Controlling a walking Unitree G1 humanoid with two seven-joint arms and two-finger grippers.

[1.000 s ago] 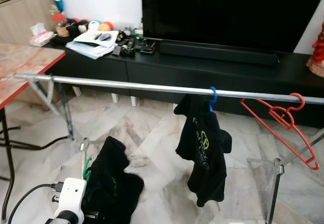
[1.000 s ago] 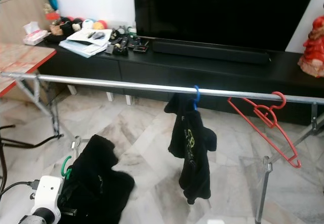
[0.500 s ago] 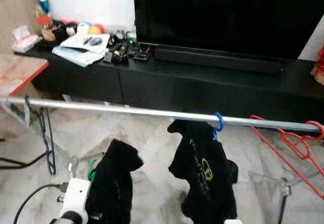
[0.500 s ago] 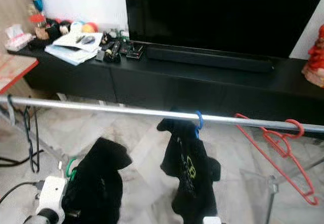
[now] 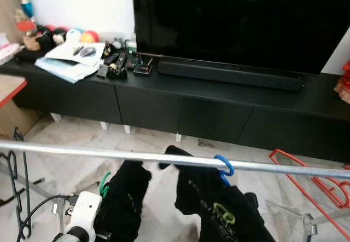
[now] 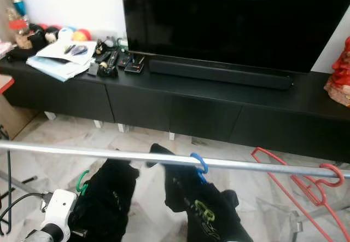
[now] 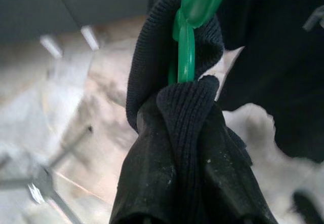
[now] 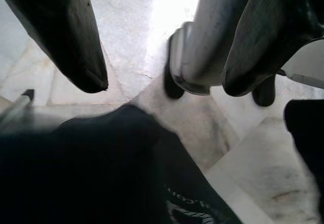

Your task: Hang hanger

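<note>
A silver clothes rail crosses in front of me. My left gripper is shut on a green hanger wrapped in a black garment. Its green hook sits just below the rail, left of centre. A blue hanger hangs on the rail with a black garment bearing a green logo. Farther right, a bare red hanger hangs on the rail. My right gripper is open above the marble floor, with black cloth below its fingers.
A long black TV cabinet with a large TV stands behind the rail. Papers and small clutter lie on its left end, a red figurine on its right. A black wire hanger hangs at the rail's left.
The camera has come closer to the rail and the cabinet. My left gripper has carried the green hanger and its garment closer to the rail.
</note>
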